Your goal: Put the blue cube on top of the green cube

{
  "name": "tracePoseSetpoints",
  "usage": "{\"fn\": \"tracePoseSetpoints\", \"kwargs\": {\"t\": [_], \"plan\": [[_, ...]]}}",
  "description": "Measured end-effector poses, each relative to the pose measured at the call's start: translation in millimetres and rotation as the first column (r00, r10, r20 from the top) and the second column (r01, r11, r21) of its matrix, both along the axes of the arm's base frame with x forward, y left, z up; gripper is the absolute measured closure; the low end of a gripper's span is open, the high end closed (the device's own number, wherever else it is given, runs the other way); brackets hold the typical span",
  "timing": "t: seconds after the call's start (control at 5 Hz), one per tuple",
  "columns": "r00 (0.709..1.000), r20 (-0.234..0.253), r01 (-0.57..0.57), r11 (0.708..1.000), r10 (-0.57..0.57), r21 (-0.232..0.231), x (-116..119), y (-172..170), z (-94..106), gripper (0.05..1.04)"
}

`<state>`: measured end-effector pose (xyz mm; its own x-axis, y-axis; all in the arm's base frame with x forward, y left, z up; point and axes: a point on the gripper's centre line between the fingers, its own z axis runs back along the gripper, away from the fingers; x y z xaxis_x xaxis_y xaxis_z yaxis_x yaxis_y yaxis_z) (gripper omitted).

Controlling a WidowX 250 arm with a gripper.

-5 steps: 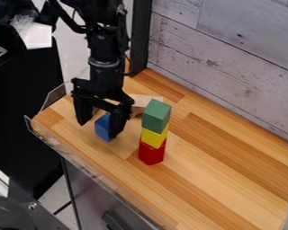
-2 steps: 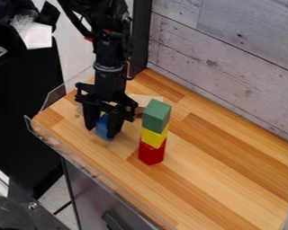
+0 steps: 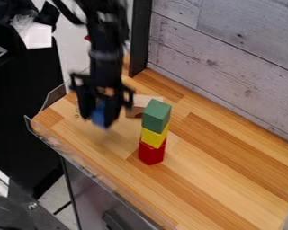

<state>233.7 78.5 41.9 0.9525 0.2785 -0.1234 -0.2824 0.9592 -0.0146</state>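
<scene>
In the camera view, your gripper (image 3: 97,120) hangs over the left part of the wooden counter (image 3: 224,179), blurred, with its jaws closed around the blue cube (image 3: 99,115), which looks raised off the surface. Just beside it, to the right in the view and apart from it, you have an upright stack: the green cube (image 3: 156,117) on top, the yellow block (image 3: 154,137) beneath, the red block (image 3: 152,155) at the bottom. A pale wooden block (image 3: 140,103) lies behind the stack

Blurred blue cube (image 3: 99,116), blurred fingers (image 3: 113,109), arm (image 3: 105,56) cut off above
</scene>
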Motion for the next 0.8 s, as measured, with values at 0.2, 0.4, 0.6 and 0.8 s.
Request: {"fn": "tracePoseSetpoints", "kwargs": {"t": [0.2, 0.4, 0.6, 0.8], "plan": [[0.982, 0.178, -0.059, 0.998, 0.057, 0.005, 1.4, -6.8, 51.7, 0.534], [0.967, 0.256, 0.001, 1.000, -0.009, 0.030, 6.8, -29.8, 97.0, 0.534], [0.960, 0.243, 0.124, 0.990, -0.135, 0.060, 13.0, -56.5, 142.5, 0.534], [0.952, 0.186, 0.234, 0.970, -0.242, 0.062, 12.3, -83.5, 137.2, 0.534]]}}
